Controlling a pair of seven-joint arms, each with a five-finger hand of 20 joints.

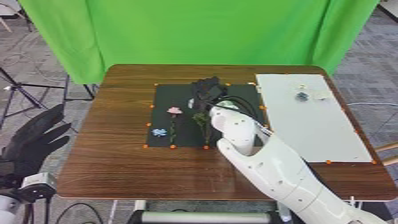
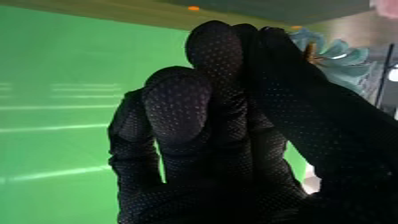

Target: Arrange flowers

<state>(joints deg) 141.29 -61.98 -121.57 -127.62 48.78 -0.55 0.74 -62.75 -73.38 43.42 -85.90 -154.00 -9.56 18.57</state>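
Observation:
In the head view my right hand (image 1: 206, 90) is over the far part of the black mat (image 1: 184, 92), close beside a pale flower head (image 1: 191, 103). A leafy green stem (image 1: 201, 120) extends from there toward the near edge. Left of it lie a pink flower (image 1: 174, 110) on a long stem and a blue flower (image 1: 159, 132). My left hand (image 1: 34, 137) is open off the table's left side. In the right wrist view a pale blue flower (image 2: 345, 57) is partly hidden behind my right hand (image 2: 226, 115); whether it is held, I cannot tell. Pink petals (image 2: 386, 7) show at a corner.
A white board (image 1: 311, 125) covers the right part of the brown table (image 1: 133, 172), with small pale and grey-blue flowers (image 1: 303, 96) near its far end. Orange markers line the mat's edges. A green curtain (image 1: 204, 35) hangs behind the table.

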